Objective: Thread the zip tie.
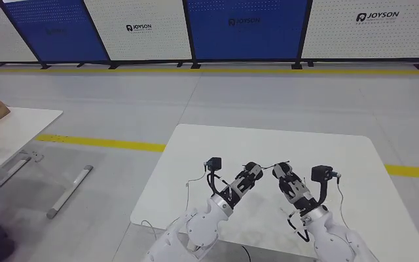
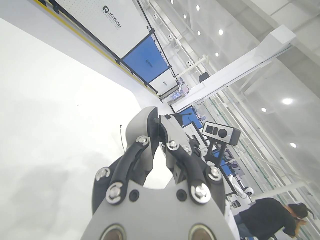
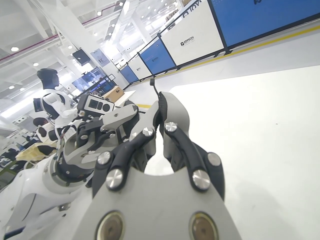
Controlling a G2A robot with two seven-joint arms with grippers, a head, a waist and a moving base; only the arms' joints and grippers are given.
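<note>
The zip tie (image 1: 268,166) is a thin black strip stretched between my two grippers, above the white table (image 1: 262,141). My right gripper (image 3: 160,98) is shut on it, and the strip's square head (image 3: 151,82) sticks out past the fingertips. My left gripper (image 2: 157,119) is shut too, with a short black piece of the tie (image 2: 156,120) pinched at its tips. Both grippers, left (image 1: 254,171) and right (image 1: 280,169), nearly touch tip to tip over the table's front middle. A thin black strand with a small head (image 2: 121,138) shows beside the left finger; what it is cannot be told.
The table's front edge (image 1: 196,229) lies just under the arms. A second white table (image 1: 26,124) stands to the left, with a metal bar (image 1: 69,191) on the floor between them. Blue and white partition panels (image 1: 249,29) close off the back.
</note>
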